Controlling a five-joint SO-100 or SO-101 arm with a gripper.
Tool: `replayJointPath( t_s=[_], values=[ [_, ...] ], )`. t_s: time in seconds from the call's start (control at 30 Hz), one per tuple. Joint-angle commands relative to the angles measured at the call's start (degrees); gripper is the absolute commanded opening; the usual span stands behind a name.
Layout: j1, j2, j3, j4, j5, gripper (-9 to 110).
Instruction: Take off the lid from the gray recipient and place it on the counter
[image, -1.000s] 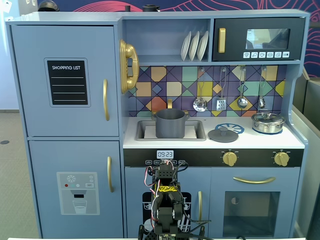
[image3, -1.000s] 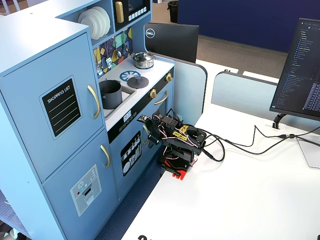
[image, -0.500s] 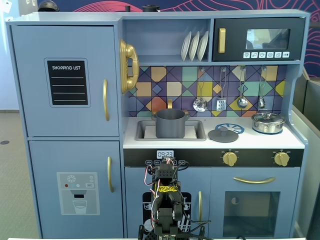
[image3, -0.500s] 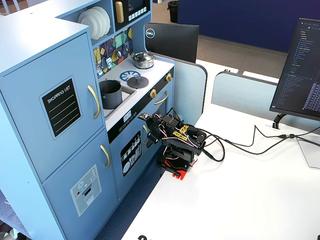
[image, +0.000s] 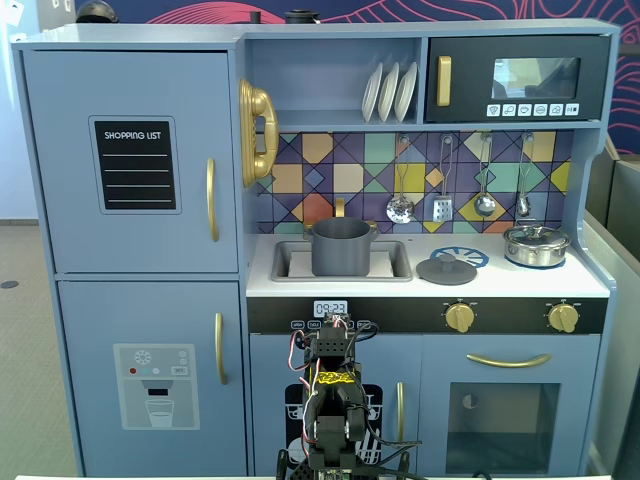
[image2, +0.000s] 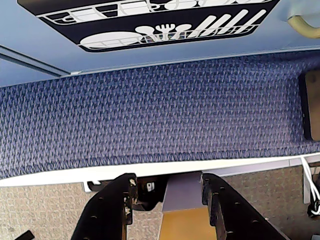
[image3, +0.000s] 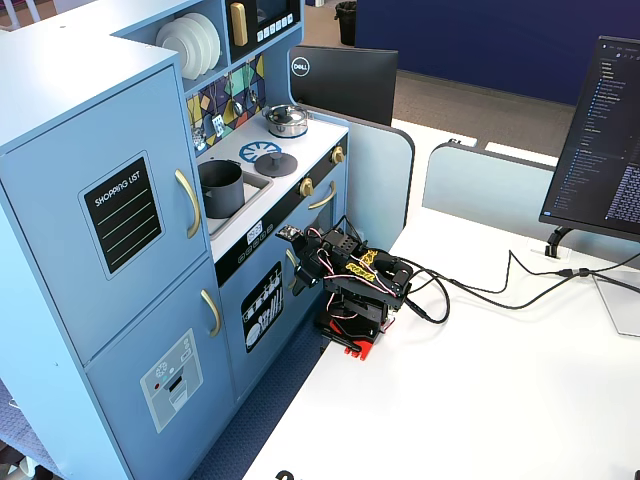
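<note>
— Wrist view hides the pot; what shows?
— Carpet and the kitchen's lower front beyond the jaws (image2: 167, 192), parted and empty.
— The lid (image: 446, 269)?
— Flat on the kitchen counter, knob up, right of the upright pot (image: 340, 247) in the sink.

Bright, even indoor light; sharp, soft shadows

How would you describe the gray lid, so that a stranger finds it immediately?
Look at the white counter of the blue toy kitchen. Just right of the sink holding the open gray pot lies the lid, partly covering a blue burner mark. It is flat, matte dark gray, unlike the shiny silver pot farther right.
</note>
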Motion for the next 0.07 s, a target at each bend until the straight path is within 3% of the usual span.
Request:
replayJointPath(
  t_s=[0.0, 0.03],
  values=[
    [-0.4, -0.2, 0.9, 9.8, 1.6, 7],
    [-0.4, -0.2, 0.9, 9.8, 1.6, 7]
  ],
)
